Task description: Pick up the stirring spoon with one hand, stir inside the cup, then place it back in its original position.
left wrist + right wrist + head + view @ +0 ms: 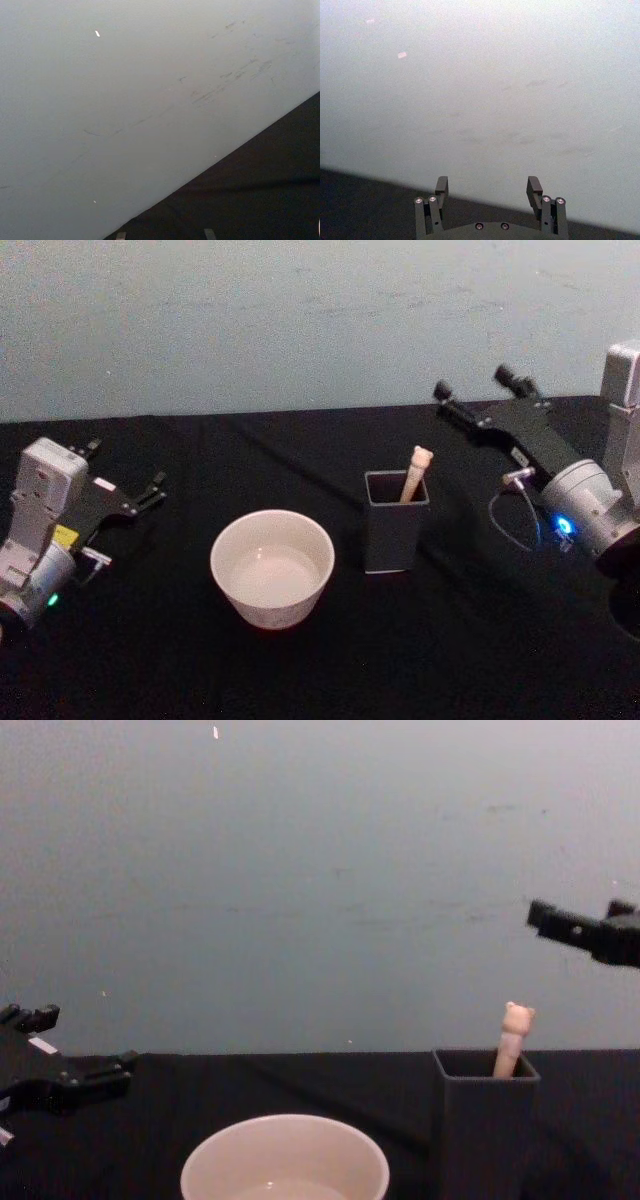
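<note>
The left gripper waits apart from the work, the right one is moving, and nothing is held yet. The stirring spoon (414,473) stands tilted in the dark square holder (396,522), right of the worktop's middle, bear head poking above the holder's rim. The cup (272,567) sits just beside the holder on its left, nearer the front edge, apart from it.

I judge the step in hand to be the reach for the spoon. My right gripper (477,390) is moving above the back right of the black worktop (150,660), jaws apart and empty. It is the closer arm, so I would use it. I would bring it over the holder from above, line the fingers either side of the beige handle just under the bear head, close gently, then lift straight up so the shaft clears the holder's wall without tipping it.

My left gripper (128,479) is parked near the left edge, jaws also apart.

The chest view (517,1038) shows how far the handle stands above the holder's rim; the head view gives the gap between cup and holder. The right wrist view shows the spread fingers (441,186) against the wall.
</note>
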